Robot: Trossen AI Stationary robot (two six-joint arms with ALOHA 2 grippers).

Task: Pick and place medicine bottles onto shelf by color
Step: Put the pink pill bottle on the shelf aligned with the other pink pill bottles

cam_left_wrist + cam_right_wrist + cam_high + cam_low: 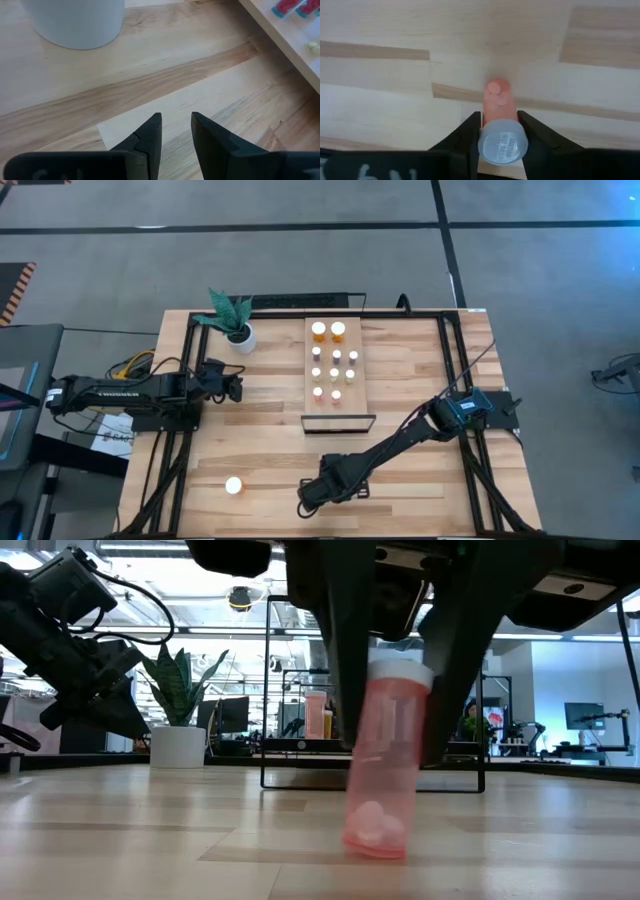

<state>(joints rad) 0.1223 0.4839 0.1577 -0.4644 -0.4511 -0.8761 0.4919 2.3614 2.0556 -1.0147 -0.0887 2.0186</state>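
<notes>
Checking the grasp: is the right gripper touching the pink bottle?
Touching. In the right wrist view, the right gripper has both fingers pressed against the sides of the pink bottle, no gap showing.

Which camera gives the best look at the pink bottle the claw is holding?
The low view: the pink bottle shows full height, tilted, between the right claw's fingers. The right wrist view shows mostly its cap; overhead, the arm hides it; the left wrist view misses it.

Open office — desks [250, 740], monitors [585, 717] behind the table.
</notes>
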